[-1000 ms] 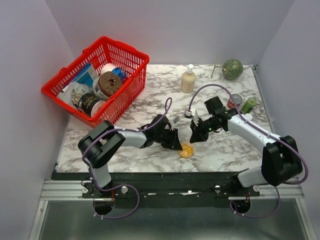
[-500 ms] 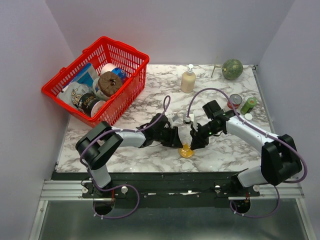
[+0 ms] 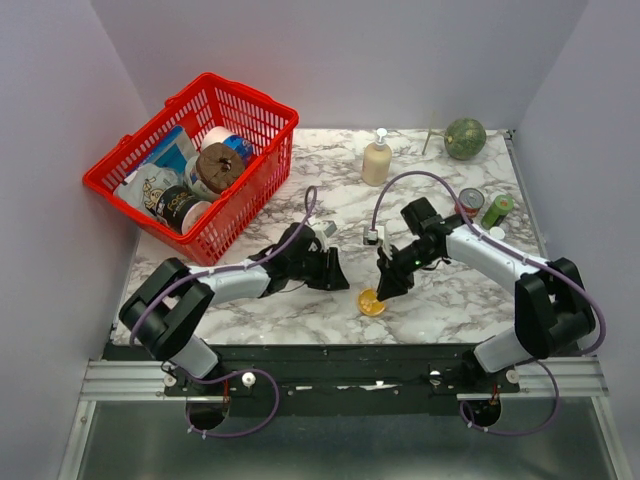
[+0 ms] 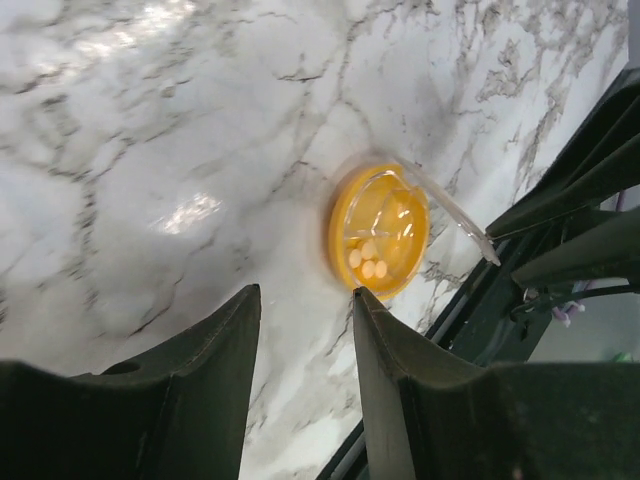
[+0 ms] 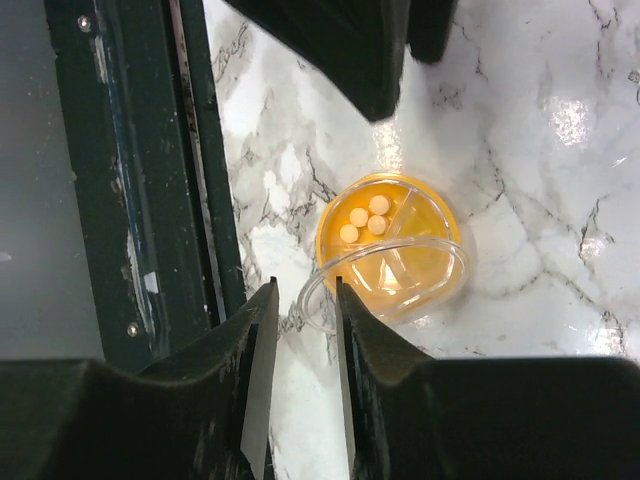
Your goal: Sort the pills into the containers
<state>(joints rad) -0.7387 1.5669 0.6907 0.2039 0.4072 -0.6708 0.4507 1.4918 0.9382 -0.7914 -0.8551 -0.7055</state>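
Amber dish sits near the counter's front edge, about midway, its clear lid open and overhanging the rim. A few pills cluster in one compartment; the others look bare. The right gripper hangs over it, jaws slightly parted, lid edge showing in the gap: closing or lifting there could tip the light dish and scatter them. The left gripper, jaws spread on nothing, hovers beside it.

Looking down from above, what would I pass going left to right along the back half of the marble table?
Red plastic mesh basket → beige pump bottle → round green melon-like ball → small green can.
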